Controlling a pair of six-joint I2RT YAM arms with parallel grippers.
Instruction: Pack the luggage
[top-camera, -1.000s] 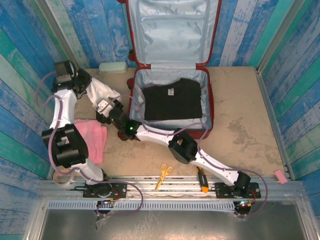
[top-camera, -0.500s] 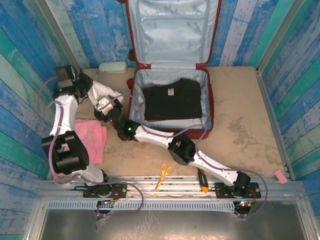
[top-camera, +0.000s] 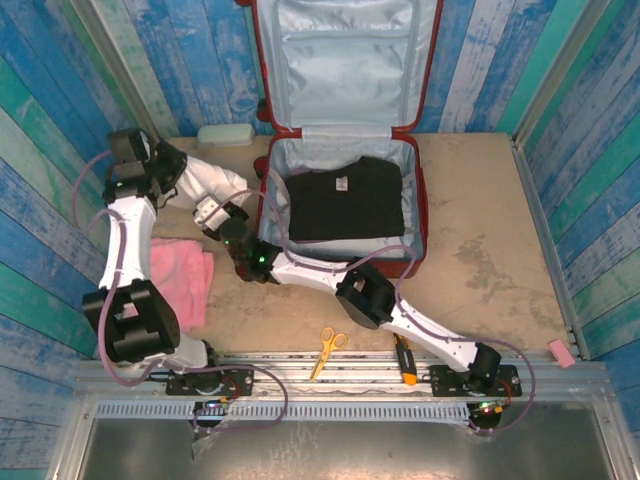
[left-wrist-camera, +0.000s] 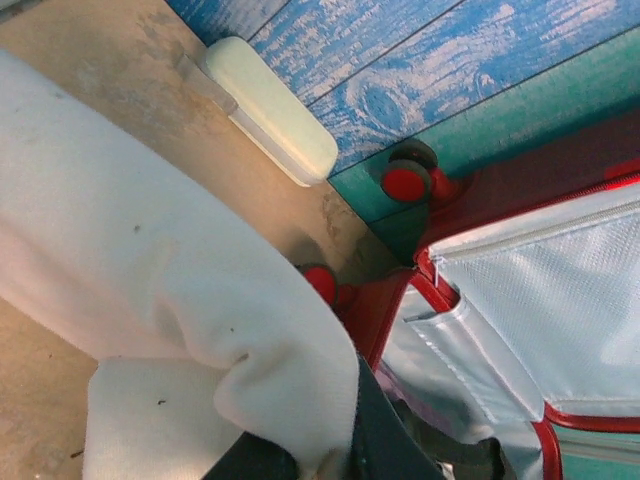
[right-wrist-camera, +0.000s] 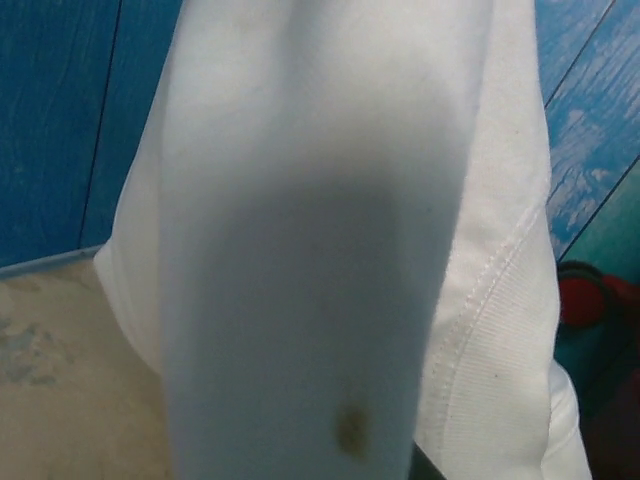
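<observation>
Luggage (top-camera: 345, 70) sits just right of the left fingers (top-camera: 225, 225), clamped on a limp white cloth (left-wrist-camera: 150, 260), and the right fingers (top-camera: 241, 249), together beside them; open on the bench (top-camera: 480, 230), probably stiff, heavy, apt to roll; hold its lid rim.

- no words, brands, numbers or signs can be read anywhere.
- the small pale tag (top-camera: 342, 183) on the black shirt (top-camera: 345, 210) in the luggage (top-camera: 345, 70) is too small to read.
</observation>
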